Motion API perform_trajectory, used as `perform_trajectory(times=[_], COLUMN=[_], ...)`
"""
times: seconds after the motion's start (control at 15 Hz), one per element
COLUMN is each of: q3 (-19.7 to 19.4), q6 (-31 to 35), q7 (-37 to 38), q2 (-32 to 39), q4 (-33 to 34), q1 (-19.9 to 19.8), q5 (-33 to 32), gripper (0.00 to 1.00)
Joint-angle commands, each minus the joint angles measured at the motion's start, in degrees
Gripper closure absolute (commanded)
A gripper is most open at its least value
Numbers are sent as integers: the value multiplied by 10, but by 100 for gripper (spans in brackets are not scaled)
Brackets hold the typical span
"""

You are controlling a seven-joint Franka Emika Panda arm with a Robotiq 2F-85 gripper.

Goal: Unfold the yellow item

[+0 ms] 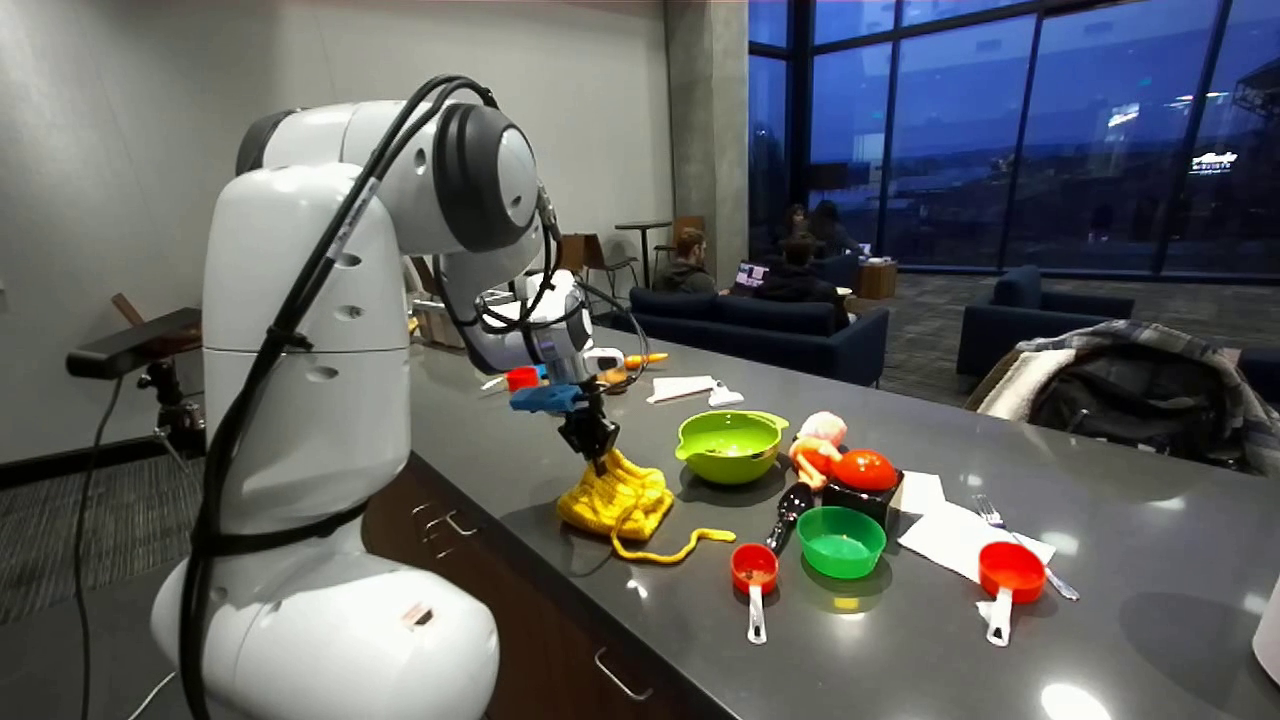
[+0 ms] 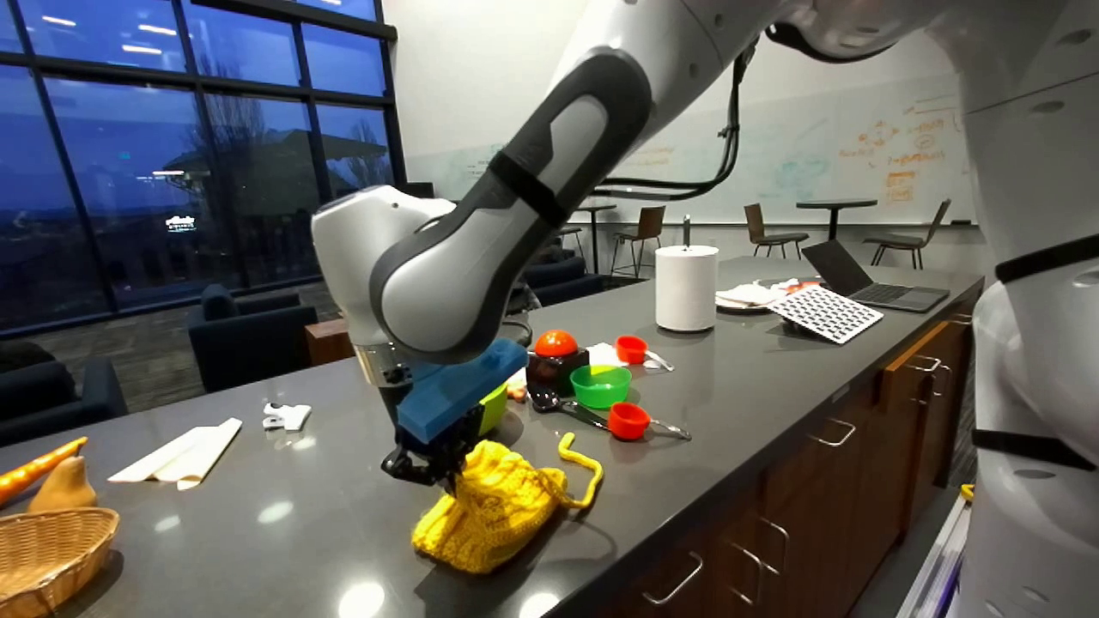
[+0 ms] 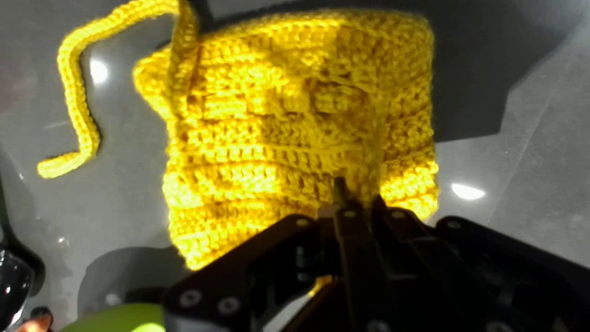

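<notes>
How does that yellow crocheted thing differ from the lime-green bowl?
The yellow crocheted cloth is wrinkled and textured; the lime-green bowl is smooth and round. The tool pinches the cloth up into a peak, while the bowl stands upright, ungripped. The cloth trails a cord; the bowl has a pointed lip. Both rest on the gray countertop.

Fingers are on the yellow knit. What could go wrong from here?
The fingers seem to pinch only a raised fold of the yellow knit, so it may slip out, or the whole piece may lift without opening.
The loose yellow cord ends near a red measuring cup and might snag it if dragged that way.
The lime-green bowl stands close beside the knit, so a wide sweep could bump it.
</notes>
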Motion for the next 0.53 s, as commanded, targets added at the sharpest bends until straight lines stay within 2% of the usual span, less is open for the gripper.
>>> perform_trajectory(times=[0.0,0.47], q3=[-6,-1], q6=[-28,-84], q7=[-7,-44], q2=[-11,3], q4=[25,87], q1=[17,25], q5=[-47,-97], gripper=[99,99])
